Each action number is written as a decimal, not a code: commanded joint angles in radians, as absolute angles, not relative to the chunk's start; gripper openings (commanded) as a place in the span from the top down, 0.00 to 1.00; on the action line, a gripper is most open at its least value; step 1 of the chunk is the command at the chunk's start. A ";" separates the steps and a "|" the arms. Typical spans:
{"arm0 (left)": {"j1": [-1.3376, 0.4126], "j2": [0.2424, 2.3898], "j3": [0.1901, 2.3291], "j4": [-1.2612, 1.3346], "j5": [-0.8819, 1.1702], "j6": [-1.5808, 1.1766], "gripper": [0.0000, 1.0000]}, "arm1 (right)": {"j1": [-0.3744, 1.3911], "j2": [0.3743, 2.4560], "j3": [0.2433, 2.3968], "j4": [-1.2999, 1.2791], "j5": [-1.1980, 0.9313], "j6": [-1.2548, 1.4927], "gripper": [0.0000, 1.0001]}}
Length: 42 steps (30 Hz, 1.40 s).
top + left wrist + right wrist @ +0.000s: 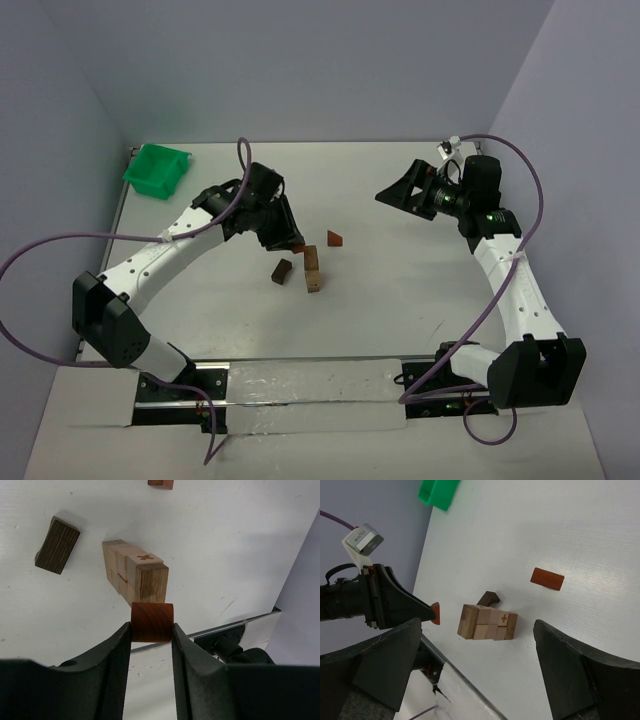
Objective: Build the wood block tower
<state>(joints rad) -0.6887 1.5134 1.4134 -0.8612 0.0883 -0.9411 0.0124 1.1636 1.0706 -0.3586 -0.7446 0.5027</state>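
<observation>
Well, counting up: two claws, one green bin (157, 168), one tower (313, 272), and three more wooden bits outside it. The tower stands about mid-desk, a touch left of centre, with its long axis straight up. It is built of light tan pieces whose number I cannot make out, and its top face shows darker grain.

One dark brown block (282, 271) lies flat just beside the tower's foot, on the side toward the left edge, its long axis slanting across the desk. One reddish-brown piece (333, 238) lies by itself, apart from the tower on the far-edge side. The third, a reddish-brown block (152, 620), is pinched between the fingers (112, 665) of the left claw (151, 627). It is held in the air near the tower's top, and the right wrist view shows a gap between the two.

The right claw (395, 192) hangs spread wide with nothing in it, over the right half toward the far edge, pointing left.

The desk (400, 320) is plain white, with a metal rail (235, 629) along its near edge. Pale lilac-grey walls (300, 60) close it in on the left, far and right sides. The bin sits in the far left corner.
</observation>
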 commanded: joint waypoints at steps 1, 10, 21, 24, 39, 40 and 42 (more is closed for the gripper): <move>-0.711 1.505 1.398 -0.860 0.059 -0.959 1.00 | 0.011 1.113 1.080 -0.367 -0.710 0.476 0.01; -0.685 1.478 1.359 -0.867 -0.019 -0.926 1.00 | 0.055 1.088 1.106 -0.412 -0.646 0.411 0.01; -0.505 1.595 1.342 -0.886 -0.094 -0.730 1.00 | 0.069 1.091 1.117 -0.417 -0.634 0.392 0.00; -0.468 1.630 1.321 -0.886 -0.098 -0.703 1.00 | 0.075 1.095 1.118 -0.416 -0.632 0.391 0.00; -0.402 1.791 1.276 -0.798 -0.073 -0.633 0.91 | 0.102 1.099 1.116 -0.419 -0.603 0.367 0.00; -0.402 1.790 1.269 -0.789 -0.071 -0.636 0.92 | 0.103 1.100 1.118 -0.420 -0.602 0.365 0.00; -0.402 1.779 1.253 -0.762 -0.075 -0.646 0.98 | 0.108 1.101 1.121 -0.421 -0.599 0.364 0.00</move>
<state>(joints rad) -0.4084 1.7893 1.2789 -0.8340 -0.0817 -0.6434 0.0915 1.1103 1.0786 -0.4324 -0.6145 0.3866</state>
